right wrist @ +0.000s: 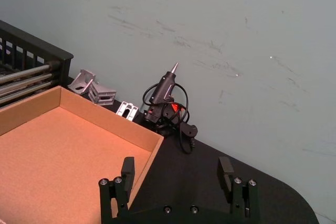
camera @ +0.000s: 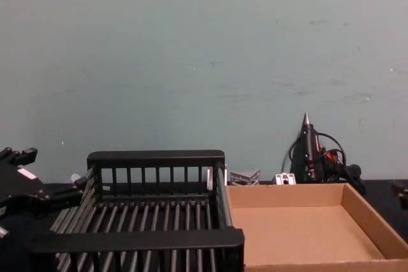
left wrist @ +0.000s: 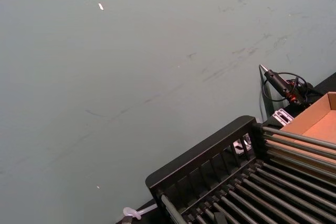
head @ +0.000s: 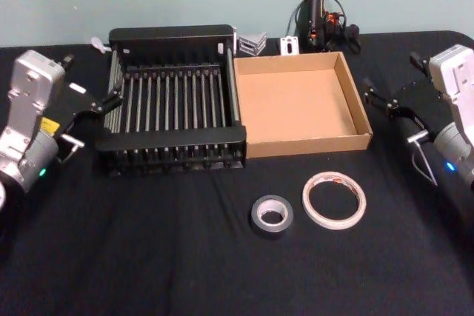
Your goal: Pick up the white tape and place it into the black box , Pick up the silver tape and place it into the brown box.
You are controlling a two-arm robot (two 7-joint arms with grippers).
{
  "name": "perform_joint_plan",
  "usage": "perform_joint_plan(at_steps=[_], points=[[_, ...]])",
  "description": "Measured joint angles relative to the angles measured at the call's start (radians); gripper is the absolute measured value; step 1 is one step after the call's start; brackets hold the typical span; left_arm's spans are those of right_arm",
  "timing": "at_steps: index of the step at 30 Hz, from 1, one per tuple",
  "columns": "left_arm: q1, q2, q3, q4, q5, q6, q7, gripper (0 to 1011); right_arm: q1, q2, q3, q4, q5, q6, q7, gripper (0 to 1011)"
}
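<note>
Nothing picked yet: the wide whitish translucent tape ring with red marks (head: 334, 199) and the small thick silver-grey duct tape roll (head: 271, 214) lie flat side by side on the black worktop (head: 148, 257), both just in front of the shallow brown cardboard tray (head: 304, 105), silver nearer the black slatted plastic crate (head: 174, 101) that butts the tray's left wall. Left pincer (head: 104, 101) hangs spread at the crate's left wall, right pincer (head: 385, 101) spread just right of the tray. Both hold empty, likely staged clear so either roll gets an unobstructed top-down reach.
</note>
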Motion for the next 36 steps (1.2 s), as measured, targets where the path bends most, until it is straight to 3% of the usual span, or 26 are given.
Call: perform_joint_plan(at_steps=[29, 36], points=[[0.0, 0.0, 0.0, 0.0, 0.0, 0.0, 0.0, 1001, 0.0, 0.0, 0.0, 0.0, 0.0, 0.0, 0.0, 1002], [0.0, 0.0, 0.0, 0.0, 0.0, 0.0, 0.0, 1001, -0.016, -0.003, 0.026, -0.022, 0.01, 0.0, 0.025, 1002]])
